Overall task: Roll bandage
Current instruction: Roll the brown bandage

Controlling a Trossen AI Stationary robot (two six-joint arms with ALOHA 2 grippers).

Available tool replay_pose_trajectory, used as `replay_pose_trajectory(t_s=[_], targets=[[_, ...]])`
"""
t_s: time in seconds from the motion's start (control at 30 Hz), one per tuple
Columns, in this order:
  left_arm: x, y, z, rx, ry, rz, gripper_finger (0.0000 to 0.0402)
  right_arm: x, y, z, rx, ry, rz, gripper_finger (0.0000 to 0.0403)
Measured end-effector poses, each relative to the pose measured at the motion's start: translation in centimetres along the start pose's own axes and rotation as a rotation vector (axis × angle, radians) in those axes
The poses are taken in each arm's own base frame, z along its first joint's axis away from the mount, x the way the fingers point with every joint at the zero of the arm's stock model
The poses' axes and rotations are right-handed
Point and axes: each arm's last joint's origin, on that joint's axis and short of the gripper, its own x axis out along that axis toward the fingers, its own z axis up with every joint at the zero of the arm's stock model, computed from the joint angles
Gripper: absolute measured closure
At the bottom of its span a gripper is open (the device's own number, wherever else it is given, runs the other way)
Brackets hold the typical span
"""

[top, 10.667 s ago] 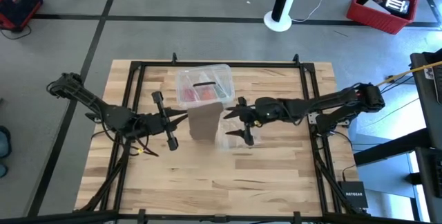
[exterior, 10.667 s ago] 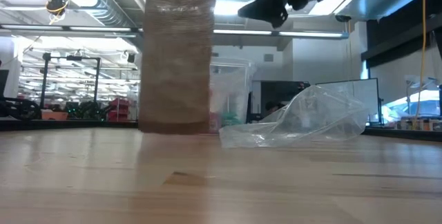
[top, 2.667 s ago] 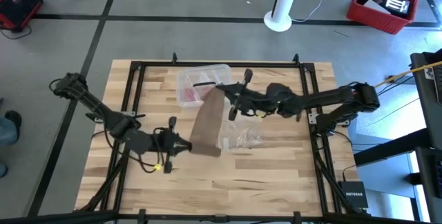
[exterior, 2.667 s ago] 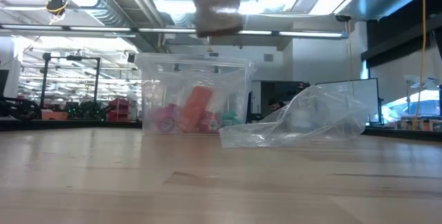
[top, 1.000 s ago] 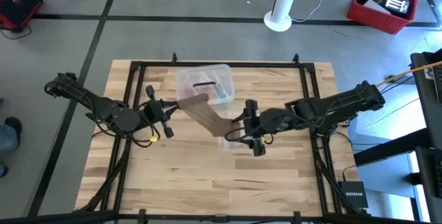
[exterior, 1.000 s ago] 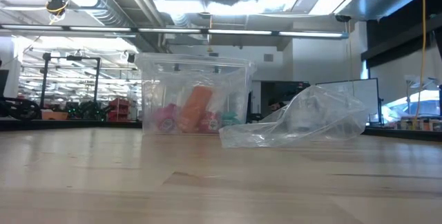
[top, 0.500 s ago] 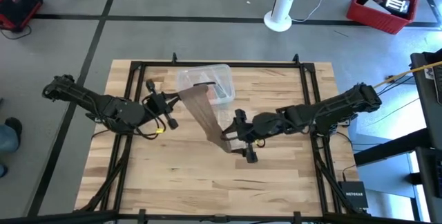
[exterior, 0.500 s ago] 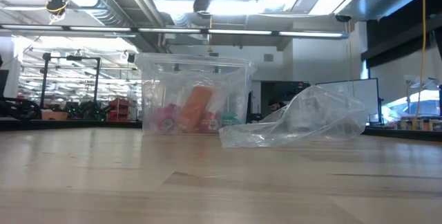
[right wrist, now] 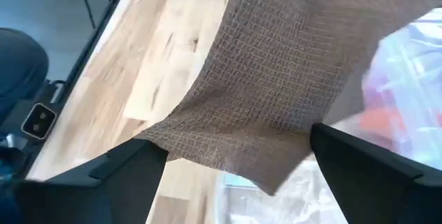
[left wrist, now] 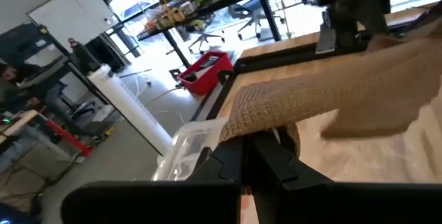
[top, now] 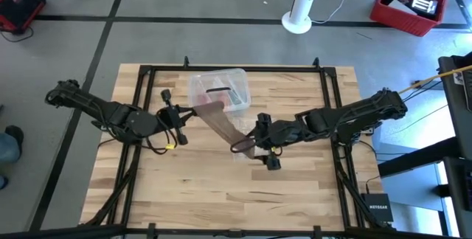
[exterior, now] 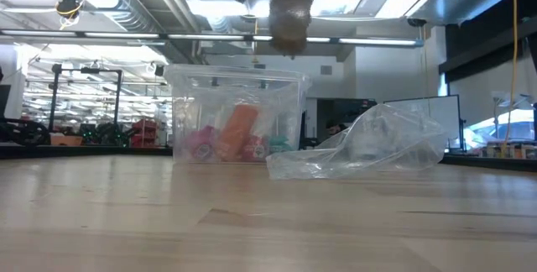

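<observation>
Brown-tan woven bandage: it is hanging in the air above the table as a long soft strip, stretching between my two grippers, from near the clear box toward the table's middle.
Left gripper: I am holding it left of the clear box, raised off the wood. In my left wrist view the two dark fingers are pressing together on one end of the bandage, so that end is pinched firmly.
Right gripper: I am holding it near the middle of the table, over the plastic bag. In my right wrist view the fingers are standing wide apart with the bandage draping across the gap between them (whether either finger is actually gripping the cloth, I cannot tell).
Bandage seen from table height: only its lowest hanging part is showing at the top edge, clear of the wood, in front of the ceiling lights.
Clear plastic box with red and orange contents: it is sitting at the far middle of the table, partly under the strip; from table height it is standing upright on the wood.
Crinkled clear plastic bag: it is lying on the table just beside the box, on the right-arm side.
Light wooden table with a black frame: the near half is lying bare wood.
Room beyond: a red bin is sitting on the grey floor past the table's edge in my left wrist view.
</observation>
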Motion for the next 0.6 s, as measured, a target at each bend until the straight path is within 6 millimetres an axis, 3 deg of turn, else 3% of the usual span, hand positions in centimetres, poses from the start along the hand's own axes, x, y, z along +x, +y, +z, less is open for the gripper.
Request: replay_pose_trajectory(t_s=[0.17,0.23,0.4,0.6], targets=[[0.0,-0.2,0.0,0.014,-0.006,-0.066,0.0402,-0.3,0.2,-0.5,0.031,0.105,0.229,0.0042],[0.0,-0.3,-0.2,0.017,0.0,-0.09,0.0402,-0.8,-0.3,0.2,0.041,0.089,0.197,0.0042],[0.3,-0.1,-0.5,0.015,0.031,-0.077,0.0402,-2.1,-0.8,3.9,0.034,-0.228,0.101,0.0042],[0.3,0.2,-0.6,0.009,0.048,0.037,0.0402,-2.2,-0.5,3.2,-0.022,-0.145,0.165,0.0042]])
